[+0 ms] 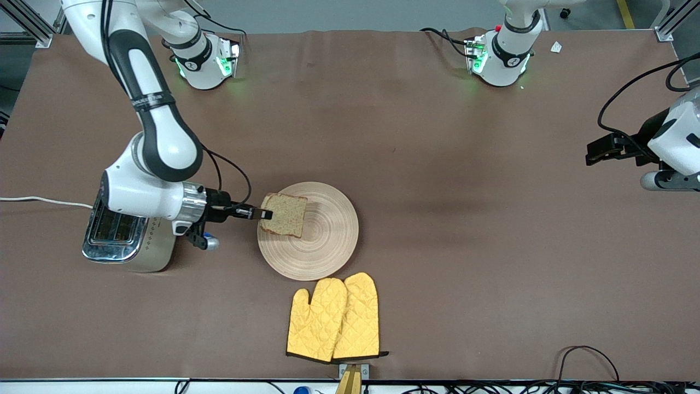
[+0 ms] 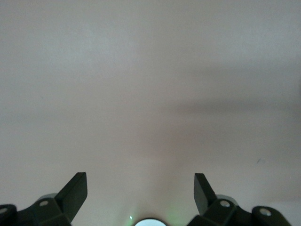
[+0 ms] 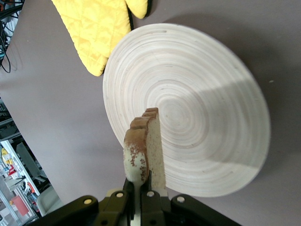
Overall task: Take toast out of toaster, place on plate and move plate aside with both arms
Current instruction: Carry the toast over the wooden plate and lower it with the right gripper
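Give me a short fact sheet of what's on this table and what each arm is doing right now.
toast: held on edge over the plate
right gripper: shut on the toast
left gripper: open, waits over bare table
toaster: at the right arm's end
oven mitts: nearer the front camera than the plate
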`<state>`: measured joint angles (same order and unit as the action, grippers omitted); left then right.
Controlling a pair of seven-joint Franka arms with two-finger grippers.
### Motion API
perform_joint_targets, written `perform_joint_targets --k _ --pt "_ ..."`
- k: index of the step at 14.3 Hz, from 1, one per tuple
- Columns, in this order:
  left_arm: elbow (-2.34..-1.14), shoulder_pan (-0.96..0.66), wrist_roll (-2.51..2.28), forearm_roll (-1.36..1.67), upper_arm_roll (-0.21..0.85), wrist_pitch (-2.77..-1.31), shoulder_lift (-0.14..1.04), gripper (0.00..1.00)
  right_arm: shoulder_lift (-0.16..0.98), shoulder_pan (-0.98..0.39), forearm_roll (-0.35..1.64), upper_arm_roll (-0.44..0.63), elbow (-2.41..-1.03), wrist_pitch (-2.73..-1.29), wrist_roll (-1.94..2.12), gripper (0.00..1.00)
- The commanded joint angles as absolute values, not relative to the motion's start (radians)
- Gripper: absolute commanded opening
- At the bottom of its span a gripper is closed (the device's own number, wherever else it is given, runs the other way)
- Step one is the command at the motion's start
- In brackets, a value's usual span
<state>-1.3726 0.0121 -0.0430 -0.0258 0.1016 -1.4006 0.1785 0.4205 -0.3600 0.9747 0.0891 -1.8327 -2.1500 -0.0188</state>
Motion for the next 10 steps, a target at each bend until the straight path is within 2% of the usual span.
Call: perform_joint_targets --k 1,4,10 --pt "-1.382 0.018 -0.02 -0.012 0.106 -1.365 0.184 1.0 0.451 -0.414 1.072 0.097 -1.848 -2.227 0.05 0.0" --pt "-1.39 0.017 -0.02 0.017 0.106 -1.365 0.19 1.0 0.508 -0.42 1.184 0.097 -1.847 -2.253 0.167 0.0" --pt "-1.393 0.017 -0.029 0.224 0.106 -1.407 0.294 1.0 0.543 -0.407 1.189 0.101 -1.871 -2.26 0.256 0.0"
